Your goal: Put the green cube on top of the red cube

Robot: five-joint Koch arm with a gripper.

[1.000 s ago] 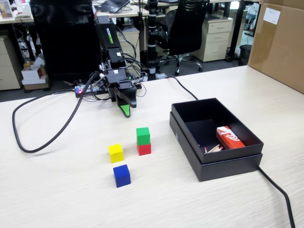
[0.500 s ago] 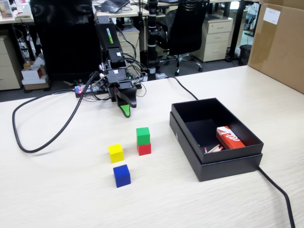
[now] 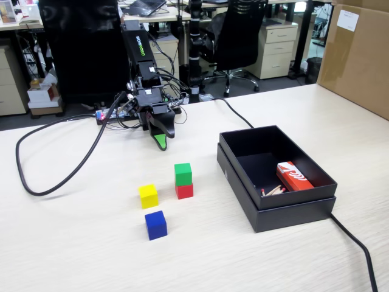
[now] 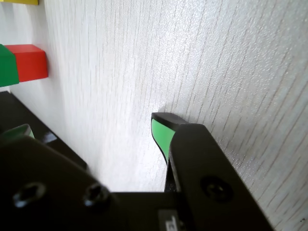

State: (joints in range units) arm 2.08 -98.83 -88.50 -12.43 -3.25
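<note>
Now you see the green cube (image 3: 183,173) sitting on top of the red cube (image 3: 184,191) near the middle of the table (image 3: 85,243), a little turned against it. Your gripper (image 3: 160,141) hangs well apart behind them, close to the arm's base, tip down and holding nothing. Only one green-tipped finger (image 4: 161,134) shows clearly, so you cannot tell how wide the jaws stand. The yellow cube (image 3: 148,196) and the blue cube (image 3: 155,224) stand just beside the stack.

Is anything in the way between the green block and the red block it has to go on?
No. The green cube already sits right on top of the red cube, nothing between them. The pincer is away from both, empty.
</note>
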